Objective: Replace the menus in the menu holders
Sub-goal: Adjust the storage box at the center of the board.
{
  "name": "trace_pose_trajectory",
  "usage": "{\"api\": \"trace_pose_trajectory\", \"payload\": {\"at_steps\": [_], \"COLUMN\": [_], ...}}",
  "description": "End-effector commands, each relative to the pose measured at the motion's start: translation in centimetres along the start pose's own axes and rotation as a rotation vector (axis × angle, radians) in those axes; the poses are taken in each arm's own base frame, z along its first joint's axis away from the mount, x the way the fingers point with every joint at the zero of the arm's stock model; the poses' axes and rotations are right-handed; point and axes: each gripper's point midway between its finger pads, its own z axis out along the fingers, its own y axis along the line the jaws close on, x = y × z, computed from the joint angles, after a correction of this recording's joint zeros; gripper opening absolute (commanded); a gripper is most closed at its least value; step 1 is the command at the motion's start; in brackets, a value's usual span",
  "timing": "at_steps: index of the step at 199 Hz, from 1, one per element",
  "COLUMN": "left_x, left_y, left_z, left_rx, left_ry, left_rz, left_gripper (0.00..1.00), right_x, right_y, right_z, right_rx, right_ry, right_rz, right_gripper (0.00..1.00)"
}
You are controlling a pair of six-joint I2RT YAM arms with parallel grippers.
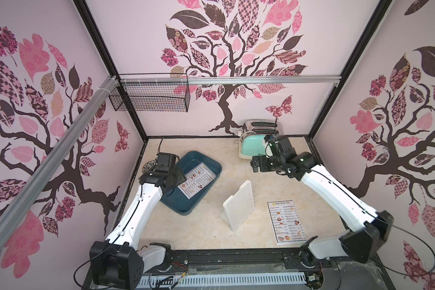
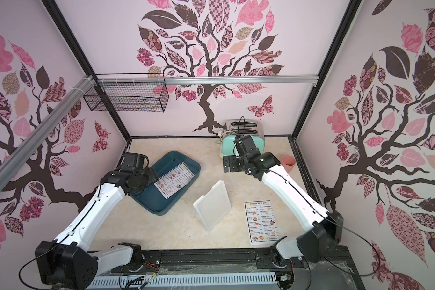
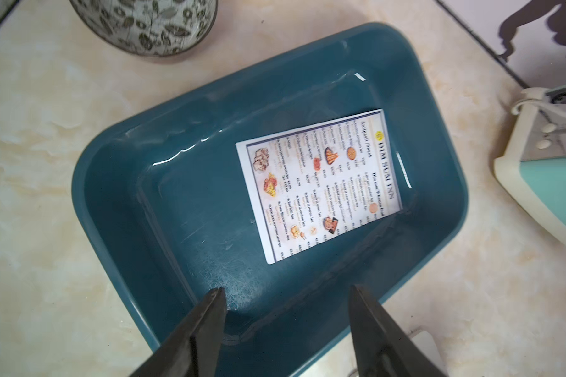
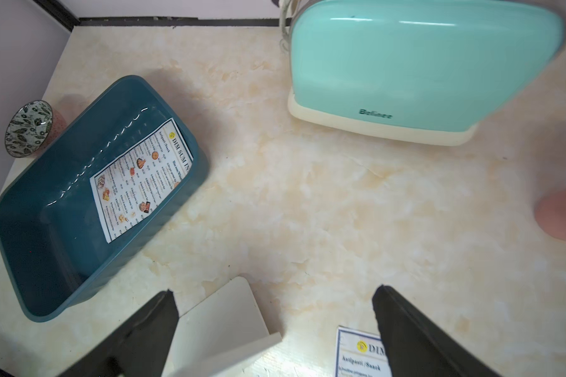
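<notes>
Parted tool hovers over tray holding menu.

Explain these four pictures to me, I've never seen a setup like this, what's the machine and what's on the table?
It is a robot with two white arms, each ending in a two-fingered gripper. Two pictures come from two cameras overhead; the other two come from cameras on the wrists, looking past the left gripper and the right gripper. On the table stand a whitish menu holder showing no menu, a mint toaster and a dark blue tray. One menu lies in the tray, a second menu flat on the table. Both grippers are open and hold nothing.
</notes>
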Motion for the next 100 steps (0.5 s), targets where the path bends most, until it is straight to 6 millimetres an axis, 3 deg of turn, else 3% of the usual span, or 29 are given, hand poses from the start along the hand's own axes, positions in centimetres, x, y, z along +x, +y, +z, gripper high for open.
{"api": "trace_pose_trajectory", "payload": {"at_steps": [1, 41, 100], "left_x": [0.2, 2.0, 2.6], "left_y": [0.9, 3.0, 5.6], "left_z": [1.7, 4.0, 3.3], "left_rx": [0.006, -0.064, -0.176], "left_ry": [0.016, 0.04, 0.012], "left_rz": [-0.086, -0.185, -0.19], "left_gripper": [0.66, 0.66, 0.66], "right_x": [-1.9, -2.4, -1.5], "right_y": [4.4, 6.4, 9.8], "right_z": [2.9, 10.5, 18.4], "right_rx": [-0.203, -0.264, -0.319], "right_ry": [0.009, 0.026, -0.032], "right_rz": [-0.074, -0.185, -0.24], "right_gripper": [1.0, 0.96, 0.85]}}
